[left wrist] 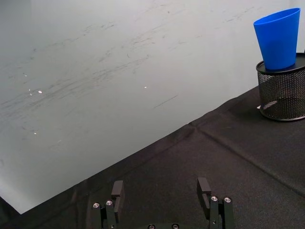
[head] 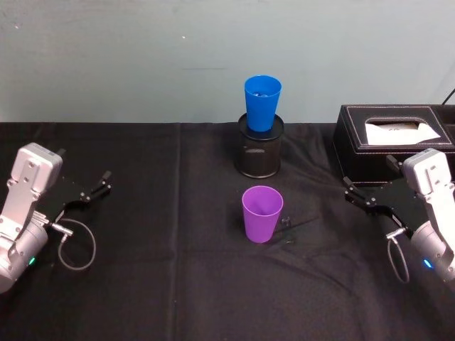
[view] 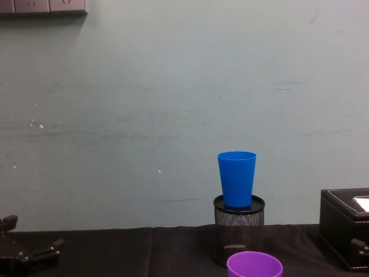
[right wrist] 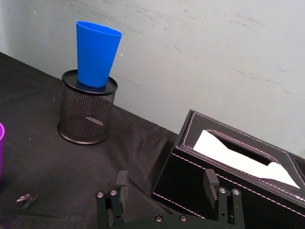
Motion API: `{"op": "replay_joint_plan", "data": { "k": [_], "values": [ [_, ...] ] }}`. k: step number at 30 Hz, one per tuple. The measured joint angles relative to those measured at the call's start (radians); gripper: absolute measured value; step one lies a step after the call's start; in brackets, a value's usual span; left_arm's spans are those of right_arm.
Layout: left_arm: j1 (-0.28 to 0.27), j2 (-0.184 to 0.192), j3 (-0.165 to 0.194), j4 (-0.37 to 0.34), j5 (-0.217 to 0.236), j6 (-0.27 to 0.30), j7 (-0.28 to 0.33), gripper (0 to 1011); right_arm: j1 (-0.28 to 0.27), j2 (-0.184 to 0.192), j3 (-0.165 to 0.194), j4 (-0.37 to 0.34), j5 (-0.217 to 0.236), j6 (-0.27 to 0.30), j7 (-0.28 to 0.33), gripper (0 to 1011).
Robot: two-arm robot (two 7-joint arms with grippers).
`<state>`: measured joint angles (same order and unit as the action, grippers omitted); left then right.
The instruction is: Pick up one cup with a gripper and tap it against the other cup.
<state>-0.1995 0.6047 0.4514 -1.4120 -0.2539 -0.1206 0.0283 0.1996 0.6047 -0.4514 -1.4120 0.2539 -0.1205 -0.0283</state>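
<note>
The left gripper and right gripper sit at the lower corners, jaws apart — best pinch the smooth purple plastic tapered tumbler mid-wall, level, lightly.

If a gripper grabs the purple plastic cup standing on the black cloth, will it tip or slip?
The purple plastic tapered cup looks empty, so probably light. Standing upright on its narrower base, it may tip if pushed near the rim. Its smooth sloping wall might slip when pinched.
</note>
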Motion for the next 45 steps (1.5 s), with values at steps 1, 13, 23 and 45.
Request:
{"op": "replay_joint_plan", "data": {
  "k": [1, 13, 23, 45],
  "values": [
    [0.000, 0.000, 0.000, 0.000, 0.000, 0.000, 0.000, 1000, -0.003, 0.000, 0.003, -0.003, 0.000, -0.005, 0.001, 1003],
    [0.000, 0.000, 0.000, 0.000, 0.000, 0.000, 0.000, 1000, -0.127, 0.030, 0.019, -0.073, 0.110, -0.136, 0.194, 1003],
    [0.000, 0.000, 0.000, 0.000, 0.000, 0.000, 0.000, 1000, -0.143, -0.001, -0.009, -0.042, 0.187, -0.205, 0.377, 1003],
    [0.000, 0.000, 0.000, 0.000, 0.000, 0.000, 0.000, 1000, 0.050, -0.174, -0.056, 0.158, 0.145, -0.158, 0.513, 1003]
  ]
}}
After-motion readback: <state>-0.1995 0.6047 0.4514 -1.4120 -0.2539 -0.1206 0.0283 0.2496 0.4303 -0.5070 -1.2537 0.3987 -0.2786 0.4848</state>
